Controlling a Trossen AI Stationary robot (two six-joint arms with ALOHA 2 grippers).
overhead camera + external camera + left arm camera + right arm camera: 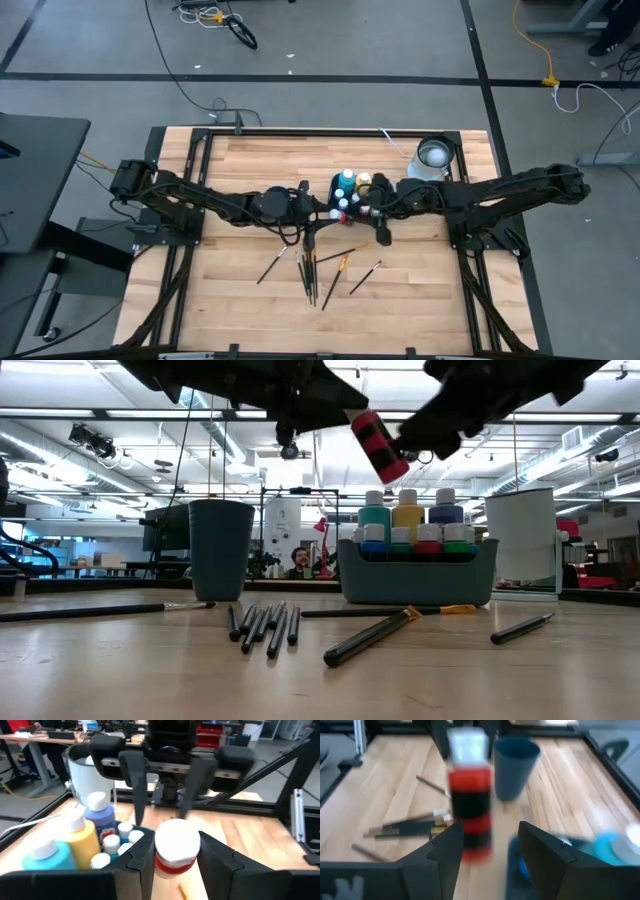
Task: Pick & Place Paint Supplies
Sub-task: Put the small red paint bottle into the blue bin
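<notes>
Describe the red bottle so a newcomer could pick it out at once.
Find the grey caddy of paint bottles at mid-table. Just above its near-left corner, the red bottle hangs tilted in the left gripper, white cap towards that arm. Alone among the bottles, it is airborne and black-banded.

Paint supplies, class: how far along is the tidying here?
Done: many bottles stand in the grey caddy. In hand: the left gripper holds a red bottle aloft; the right gripper is open beside it. Left: brushes lie loose on the table.

Pale wooden slatted table (pixel 250 310), matt grey plastic caddy (pixel 420 575), glossy red bottle (pixel 378 444), matt dark brushes (pixel 265 628)
</notes>
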